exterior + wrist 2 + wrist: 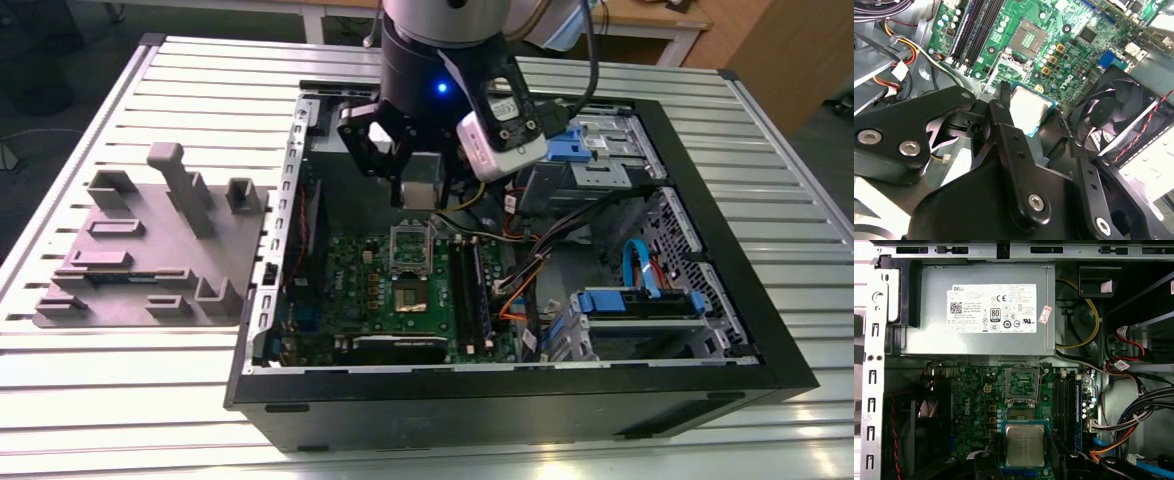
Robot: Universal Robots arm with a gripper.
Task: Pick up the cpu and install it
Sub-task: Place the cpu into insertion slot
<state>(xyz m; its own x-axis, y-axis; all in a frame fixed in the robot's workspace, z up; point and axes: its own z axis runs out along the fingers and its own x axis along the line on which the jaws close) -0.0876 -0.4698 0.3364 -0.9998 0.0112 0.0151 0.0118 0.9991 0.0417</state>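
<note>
Bending of the fine contacts in the open square socket [1029, 37] on the green motherboard [354, 270] is judged the main risk, brought about if the flat, square, silver-topped cpu [1025, 445] is lowered tilted or off-register. A slip from its thin edges is another. The cpu is held in the air above the board. The black two-fingered claw [419, 195] is clamped on the cpu, and the arm is hung vertically from the exterior view's upper middle into the open black computer case [534, 410].
</note>
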